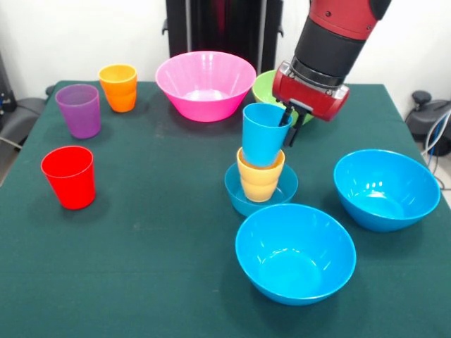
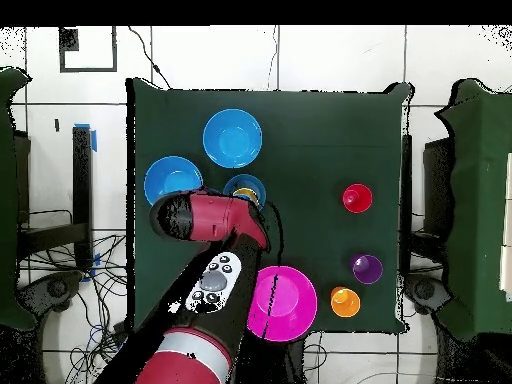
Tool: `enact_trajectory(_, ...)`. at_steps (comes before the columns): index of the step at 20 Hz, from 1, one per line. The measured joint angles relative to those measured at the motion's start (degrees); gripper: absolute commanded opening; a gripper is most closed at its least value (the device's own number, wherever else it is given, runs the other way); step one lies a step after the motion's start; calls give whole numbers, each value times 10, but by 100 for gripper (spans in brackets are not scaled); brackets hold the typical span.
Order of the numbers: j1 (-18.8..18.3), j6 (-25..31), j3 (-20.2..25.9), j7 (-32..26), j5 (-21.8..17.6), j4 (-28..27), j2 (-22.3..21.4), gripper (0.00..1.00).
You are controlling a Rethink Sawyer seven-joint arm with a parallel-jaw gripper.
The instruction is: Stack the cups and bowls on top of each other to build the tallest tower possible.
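The tool seats a light blue cup on the tower's yellow-orange cup.

The tool [image 1: 290, 124] grips the light blue cup [image 1: 263, 134] by its right rim, one finger inside and one outside, and the cup leans slightly right as its base sits in the mouth of the yellow-orange cup [image 1: 260, 180], which stands in the small blue bowl [image 1: 239, 196] near the middle of the table [image 1: 155, 232]. To do this well, the arm should bring the cup upright and centred before letting go, then lift straight up so the finger inside does not drag the rim. Two large blue bowls [image 1: 294, 253] [image 1: 385, 189] wait near and right; the pink bowl [image 1: 206, 84], green bowl [image 1: 264, 86] and the orange [image 1: 118, 87], purple [image 1: 78, 110] and red [image 1: 68, 177] cups lie far and left.
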Motion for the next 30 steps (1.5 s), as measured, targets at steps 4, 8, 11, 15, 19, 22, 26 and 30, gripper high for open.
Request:
enact_trajectory(4, 4, 0, 0, 0, 3, 2, 0, 0)
enact_trajectory(8, 6, 0, 0, 0, 6, 4, 0, 0)
enact_trajectory(11, 6, 0, 0, 0, 6, 5, 0, 0)
enact_trajectory(15, 5, -1, 0, 0, 6, 6, 0, 0)
enact_trajectory(19, 4, -6, 0, 0, 6, 7, 0, 0)
enact_trajectory(22, 2, -13, 0, 0, 6, 7, 0, 0)
enact_trajectory(26, -8, -40, 5, 0, 6, 9, -1, 0)
enact_trajectory(30, -16, -58, 9, 0, 6, 9, -2, 0)
